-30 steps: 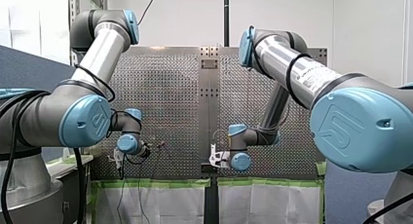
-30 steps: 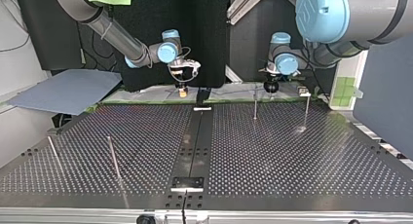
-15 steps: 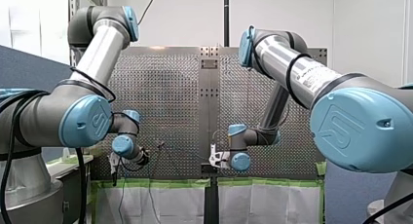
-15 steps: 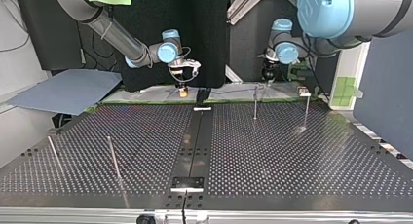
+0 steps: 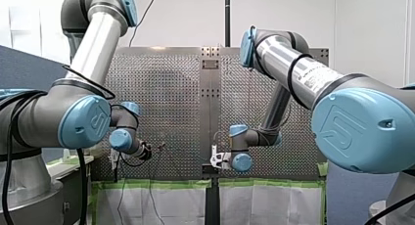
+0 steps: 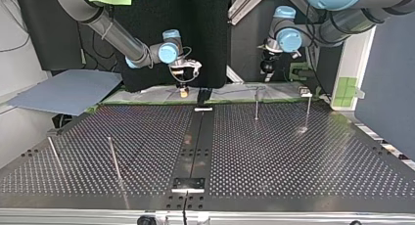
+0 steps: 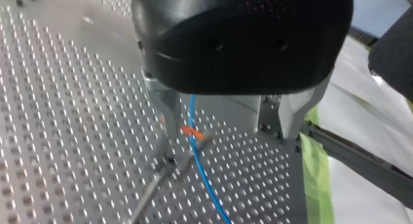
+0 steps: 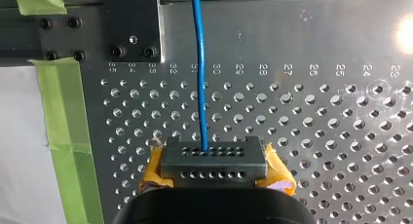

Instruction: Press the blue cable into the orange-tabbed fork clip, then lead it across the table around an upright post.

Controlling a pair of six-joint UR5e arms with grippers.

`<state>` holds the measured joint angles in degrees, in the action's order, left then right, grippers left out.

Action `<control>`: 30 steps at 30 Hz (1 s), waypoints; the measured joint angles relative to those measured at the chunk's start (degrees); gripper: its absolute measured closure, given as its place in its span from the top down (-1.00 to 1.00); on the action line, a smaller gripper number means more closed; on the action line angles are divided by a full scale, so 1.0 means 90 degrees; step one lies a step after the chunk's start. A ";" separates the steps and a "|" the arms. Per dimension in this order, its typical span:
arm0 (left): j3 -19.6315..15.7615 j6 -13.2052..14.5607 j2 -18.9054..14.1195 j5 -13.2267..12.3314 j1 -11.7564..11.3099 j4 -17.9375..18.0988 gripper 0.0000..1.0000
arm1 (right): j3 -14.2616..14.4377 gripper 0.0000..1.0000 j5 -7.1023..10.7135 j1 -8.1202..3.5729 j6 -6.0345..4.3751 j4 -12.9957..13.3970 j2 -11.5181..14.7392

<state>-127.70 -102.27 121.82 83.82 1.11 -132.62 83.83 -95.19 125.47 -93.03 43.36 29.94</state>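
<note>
1. The right gripper, with its yellow pads, is closed on the dark block at the blue cable's end just above the perforated table.
2. The left gripper hangs over the orange-tabbed fork clip, which the cable crosses. It does not grip.

Left end effector hangs above bench, fingers spread. Under it, clip and cable fill gap nearer one finger; rest of gap bare.

Just ahead of it, post; second post beside that. Clear lane between them.

Right end effector low at bench edge, clamped on block at cable's end; cable runs taut straight ahead of it.

Third post and fourth post well apart from both end effectors. Open bench between.
</note>
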 joint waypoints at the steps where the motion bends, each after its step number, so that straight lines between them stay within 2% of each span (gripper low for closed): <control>1: -0.0014 0.0055 -0.0053 -0.0020 0.0025 0.0005 1.00 | 0.0000 -1.00 0.0000 0.0000 -0.0002 0.0002 0.0000; 8: -0.0026 0.0224 -0.0141 -0.0035 0.0201 0.0141 1.00 | -0.0001 -1.00 -0.0001 0.0000 -0.0009 0.0007 0.0000; 19: 0.0050 0.0069 -0.0113 0.0223 0.0317 0.0236 1.00 | -0.0002 -1.00 -0.0002 0.0000 -0.0025 0.0023 0.0000; 30: 0.0197 -0.0033 0.0020 0.0242 0.0424 0.0276 1.00 | -0.0002 -1.00 -0.0007 0.0000 -0.0033 0.0025 0.0000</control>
<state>-125.93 -102.57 122.01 86.00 4.93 -130.14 83.82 -95.25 125.47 -93.33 43.59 29.94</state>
